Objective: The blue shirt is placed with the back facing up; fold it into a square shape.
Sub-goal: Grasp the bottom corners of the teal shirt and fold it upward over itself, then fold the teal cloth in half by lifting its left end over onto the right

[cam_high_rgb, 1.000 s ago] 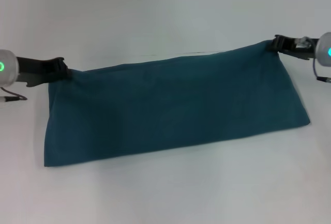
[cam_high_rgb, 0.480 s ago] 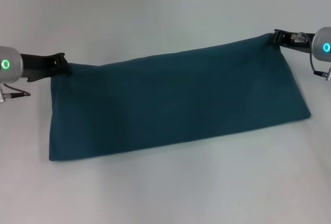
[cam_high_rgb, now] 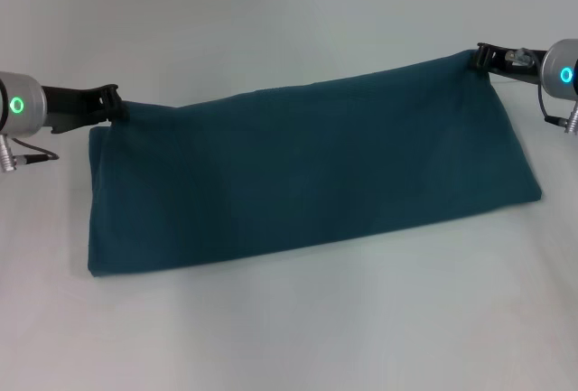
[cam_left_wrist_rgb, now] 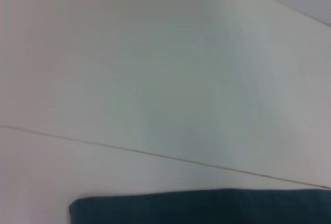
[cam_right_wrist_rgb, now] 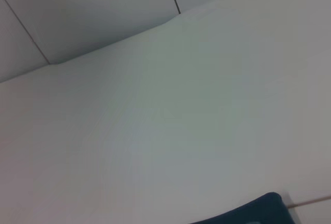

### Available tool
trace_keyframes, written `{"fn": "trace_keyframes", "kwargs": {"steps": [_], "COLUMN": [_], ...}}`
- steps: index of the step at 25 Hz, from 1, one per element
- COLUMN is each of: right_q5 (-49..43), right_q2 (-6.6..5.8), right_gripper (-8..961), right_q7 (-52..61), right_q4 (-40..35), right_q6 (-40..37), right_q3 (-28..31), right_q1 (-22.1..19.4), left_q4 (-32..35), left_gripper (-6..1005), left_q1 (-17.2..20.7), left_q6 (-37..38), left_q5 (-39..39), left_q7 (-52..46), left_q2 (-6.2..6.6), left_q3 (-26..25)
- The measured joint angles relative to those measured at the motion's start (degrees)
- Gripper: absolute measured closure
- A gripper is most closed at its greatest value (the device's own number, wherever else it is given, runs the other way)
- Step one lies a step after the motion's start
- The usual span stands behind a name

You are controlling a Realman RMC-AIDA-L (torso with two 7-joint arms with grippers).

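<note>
Stretching between the two arms, the blue shirt (cam_high_rgb: 307,174) lies on the white table (cam_high_rgb: 289,337) as a long folded band, its plain side up and no lettering showing. Its far edge is lifted and pulled taut, while its near edge rests flat on the table. At the shirt's far left corner, the left gripper (cam_high_rgb: 112,104) has its jaws closed on the cloth, pinching that corner well above the table. At the shirt's far right corner, which sits higher and farther back than the left one, the right gripper (cam_high_rgb: 484,57) likewise has its jaws clamped on the fabric. Both arms reach in toward the shirt from outside its ends, the left wrist showing a green ring light and the right a blue one. In the left wrist view a strip of the shirt (cam_left_wrist_rgb: 201,207) appears against the pale table (cam_left_wrist_rgb: 155,79), crossed by a thin seam line. In the right wrist view only a small dark corner of the shirt (cam_right_wrist_rgb: 253,212) shows.
</note>
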Motion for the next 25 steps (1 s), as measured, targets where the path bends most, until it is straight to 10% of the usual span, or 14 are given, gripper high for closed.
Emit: {"fn": "trace_keyframes", "kwargs": {"steps": [10, 16, 25], "right_q5": [-0.5, -0.6, 0.0], "right_q2": [-0.57, -3.57, -6.75], "right_gripper": [859, 834, 620], "right_q7": [0.2, 0.5, 3.4], "right_q4": [0.7, 4.4, 3.0], "right_q6": [0.0, -0.2, -8.6], "right_q3": [-1.1, -1.6, -0.5], "right_q1": [0.3, 1.1, -0.7], "left_q4": [-0.7, -0.7, 0.2], "left_gripper": [975, 965, 494], "left_q1": [-0.1, 0.4, 2.5], "left_q6": [-1.9, -4.1, -3.5], "left_q5": [-0.3, -0.6, -1.7], "left_q7": [-0.1, -0.6, -2.0], "left_q2": [0.08, -0.20, -0.46], "left_q3": [0.3, -0.3, -0.4]}}
